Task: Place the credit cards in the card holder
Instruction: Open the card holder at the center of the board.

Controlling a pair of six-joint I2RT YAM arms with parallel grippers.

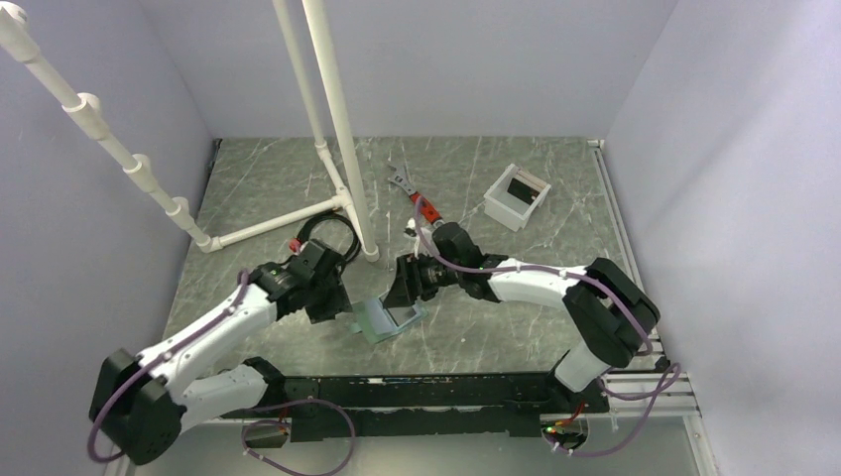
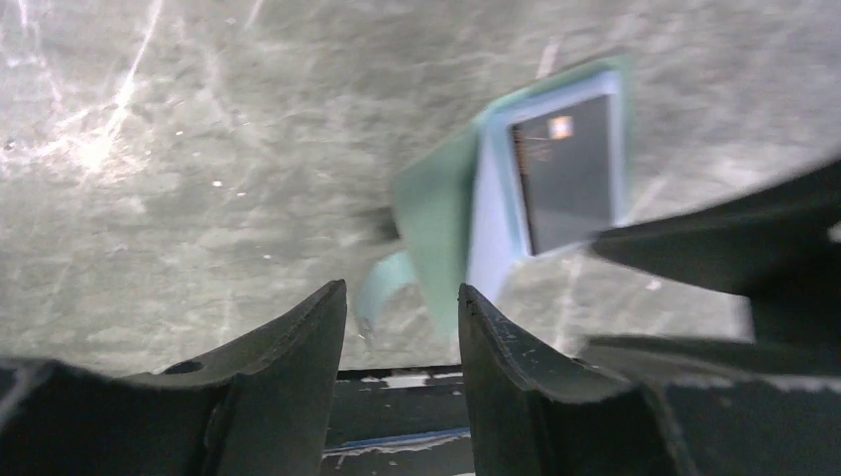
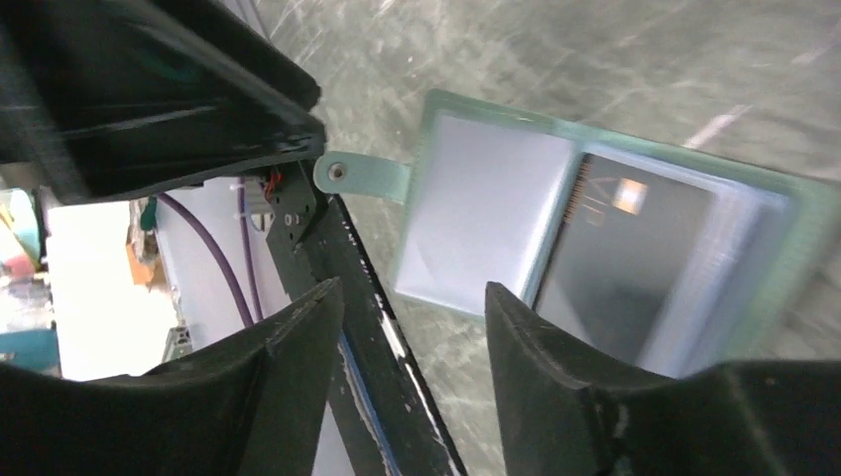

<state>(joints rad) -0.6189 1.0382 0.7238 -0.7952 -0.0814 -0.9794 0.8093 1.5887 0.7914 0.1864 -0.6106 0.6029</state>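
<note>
The grey-green card holder point(image 1: 387, 319) lies open on the table between my two grippers. In the right wrist view, the card holder point(image 3: 486, 213) shows a pale inner face and a snap tab point(image 3: 362, 177). A dark, shiny credit card point(image 3: 625, 258) sits in its other half, with pale blue edges beside it. The left wrist view shows the same credit card point(image 2: 567, 169) behind a raised green flap point(image 2: 431, 223). My left gripper point(image 2: 402, 293) is open and empty, just short of the holder's left edge. My right gripper point(image 3: 412, 288) is open and empty, over the holder's far edge.
A white square tub point(image 1: 516, 195) stands at the back right. A red-handled wrench point(image 1: 412, 193) lies behind the right arm. White pipe posts point(image 1: 337, 149) and a black cable loop point(image 1: 332, 233) are behind the left gripper. A black rail point(image 1: 436, 389) runs along the near edge.
</note>
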